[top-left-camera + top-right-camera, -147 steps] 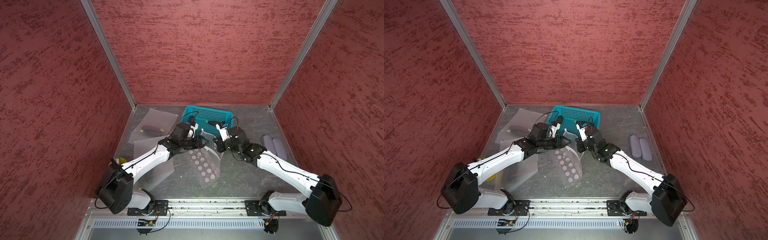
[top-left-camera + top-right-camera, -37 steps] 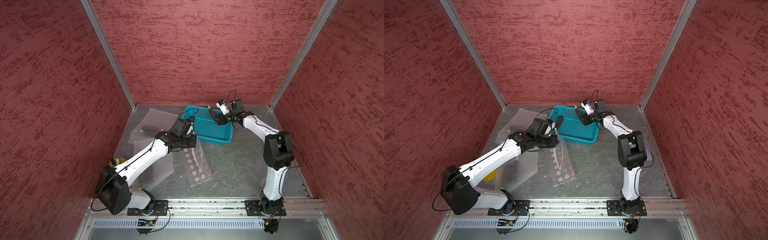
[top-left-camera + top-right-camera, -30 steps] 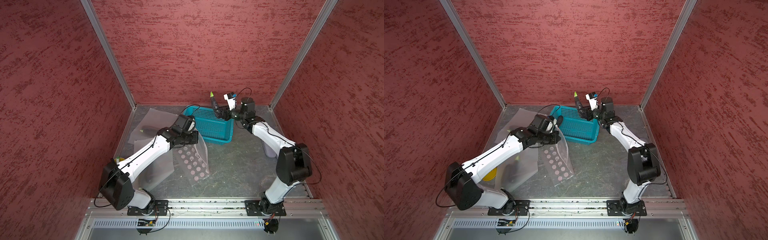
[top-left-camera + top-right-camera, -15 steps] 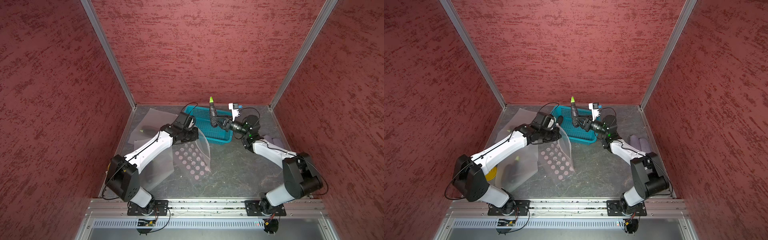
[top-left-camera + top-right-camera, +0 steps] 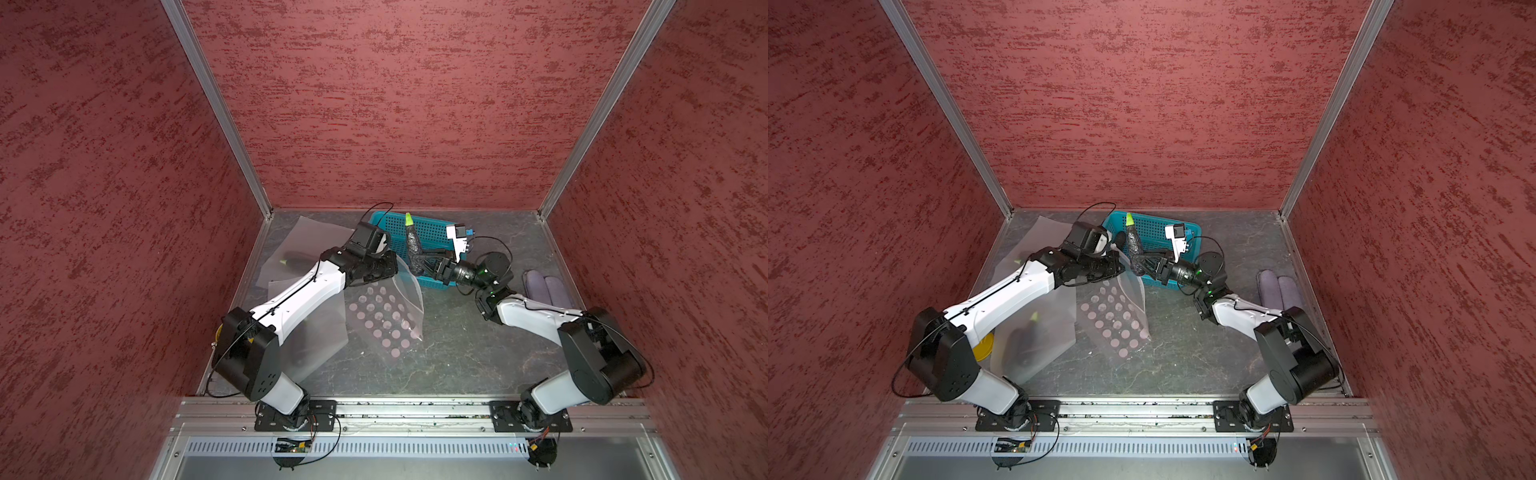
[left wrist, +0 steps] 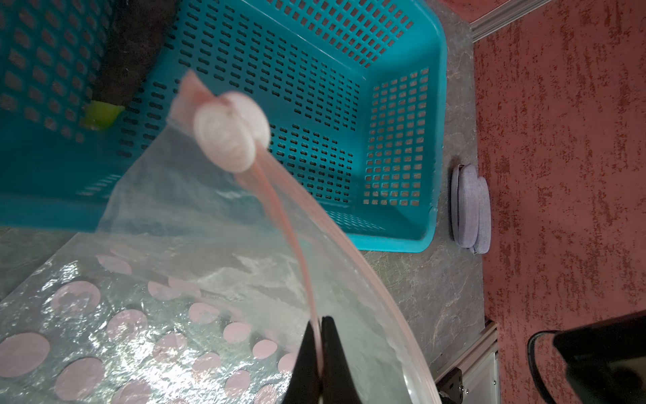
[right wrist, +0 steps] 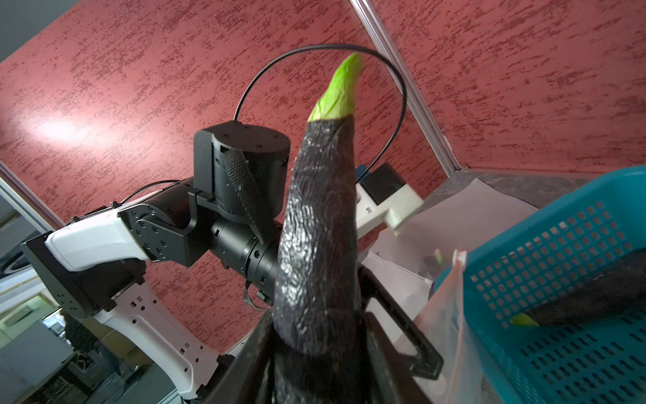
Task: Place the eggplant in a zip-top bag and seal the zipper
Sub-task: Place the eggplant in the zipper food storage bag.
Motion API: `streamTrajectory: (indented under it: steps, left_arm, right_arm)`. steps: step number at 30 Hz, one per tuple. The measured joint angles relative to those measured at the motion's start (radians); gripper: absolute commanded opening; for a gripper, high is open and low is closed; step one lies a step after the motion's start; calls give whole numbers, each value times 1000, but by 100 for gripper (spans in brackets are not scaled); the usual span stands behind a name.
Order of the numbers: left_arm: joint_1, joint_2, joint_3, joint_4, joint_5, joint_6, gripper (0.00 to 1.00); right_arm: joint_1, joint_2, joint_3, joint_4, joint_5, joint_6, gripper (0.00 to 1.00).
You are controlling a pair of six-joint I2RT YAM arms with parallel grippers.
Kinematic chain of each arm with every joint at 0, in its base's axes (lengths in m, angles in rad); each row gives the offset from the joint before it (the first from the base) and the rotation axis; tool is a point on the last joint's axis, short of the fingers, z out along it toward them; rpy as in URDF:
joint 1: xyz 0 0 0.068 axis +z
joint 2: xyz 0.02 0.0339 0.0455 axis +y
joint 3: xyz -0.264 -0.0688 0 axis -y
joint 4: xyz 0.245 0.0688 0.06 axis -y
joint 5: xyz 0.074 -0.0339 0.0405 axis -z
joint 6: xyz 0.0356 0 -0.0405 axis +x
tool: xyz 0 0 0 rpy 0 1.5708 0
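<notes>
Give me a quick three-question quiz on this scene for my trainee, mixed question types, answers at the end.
1. True or false: the right gripper holds the eggplant by its dark end, green stem pointing away.
2. What does the left gripper pinch? A: the zipper edge of the bag. B: nothing. C: the eggplant.
3. Short answer: is the bag's mouth open or sealed?

Key: 1 true; 2 A; 3 open.
</notes>
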Motion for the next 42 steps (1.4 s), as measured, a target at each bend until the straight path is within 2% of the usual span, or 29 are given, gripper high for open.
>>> streamTrajectory:
  steps: [7,20,22,27,30,42]
  left_arm:
    - [25,-9,-29,54,25,-18,0]
    - [41,-45,-56,63,71,-13,0]
    - [41,-45,-56,64,74,-10,0]
    - [50,-54,-56,61,86,2,0]
    - [56,-68,-56,58,89,9,0]
    - [58,-139,-87,43,92,59,0]
  right_arm:
    - [26,39,-55,18,16,-14,39]
    - [43,37,-72,-139,78,-198,40]
    - [48,35,-72,-161,89,-222,42]
    - [61,18,-72,-248,107,-301,56]
    - [63,-1,-72,-298,106,-344,57]
    - [63,-53,64,-541,151,-465,57]
